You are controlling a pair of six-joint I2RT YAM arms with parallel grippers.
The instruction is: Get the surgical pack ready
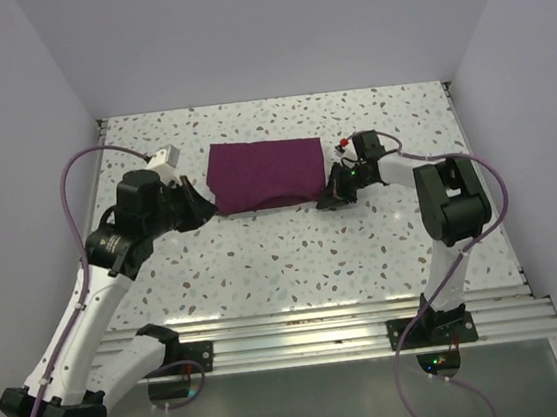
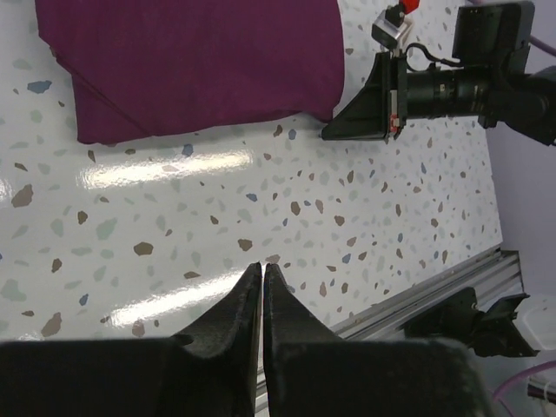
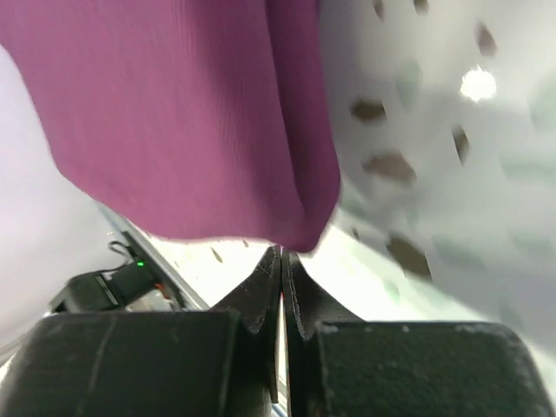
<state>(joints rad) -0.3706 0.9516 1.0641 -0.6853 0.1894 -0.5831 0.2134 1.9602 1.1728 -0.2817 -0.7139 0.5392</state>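
Nearest, left arm [image 1: 97, 290]: reaches forward and inward from its base, wrist high over the bench [image 1: 294, 257].
Left gripper [image 2: 262, 282]: jaws pressed together, nothing between them; bare bench lies between its tips and the cloth [image 1: 262, 173].
Right arm [image 1: 449, 199]: elbow raised, forearm turned inward toward the left.
Right gripper [image 3: 282, 265]: jaws together, tips at the cloth's near right corner; contact cannot be confirmed.
Cloth: folded flat, mid-bench toward the far side, long axis running left to right, lying ahead of both grippers and between them.
Judgement: right gripper is nearer; it must open before taking that corner.
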